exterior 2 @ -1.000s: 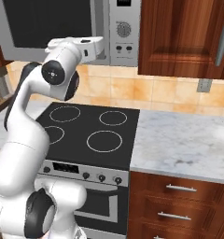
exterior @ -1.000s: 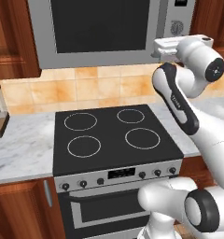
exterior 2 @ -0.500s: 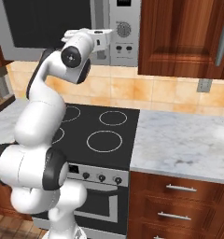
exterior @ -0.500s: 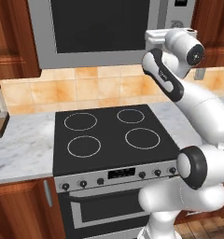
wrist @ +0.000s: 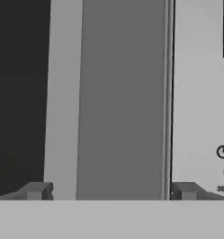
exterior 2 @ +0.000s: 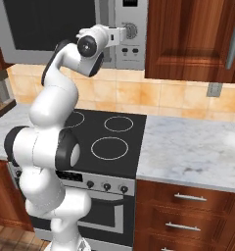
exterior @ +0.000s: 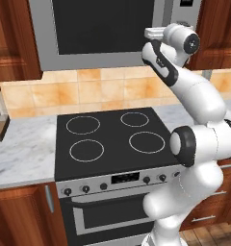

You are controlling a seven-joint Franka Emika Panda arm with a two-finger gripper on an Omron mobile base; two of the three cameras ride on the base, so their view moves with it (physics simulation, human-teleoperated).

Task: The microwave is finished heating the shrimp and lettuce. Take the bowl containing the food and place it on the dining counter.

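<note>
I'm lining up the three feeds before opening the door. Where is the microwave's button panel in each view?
Left base view: the button panel is at the top right, above the gripper.
Right base view: top centre, right of the gripper, with a dial and buttons.
Hand view: the right strip, with a clock mark and numbers.
Shared landmark: the microwave's door seam between the door frame and the panel.

**Colour and pattern check**

I see the microwave [exterior: 108,33] in brushed steel grey with a near-black glass door. The stove [exterior: 110,139] has a matte black top with thin white burner rings. The backsplash [exterior 2: 178,98] is mottled orange-tan tile. The counter [exterior 2: 193,152] is white-grey veined marble, and the cabinets [exterior 2: 188,39] are reddish-brown wood.
</note>
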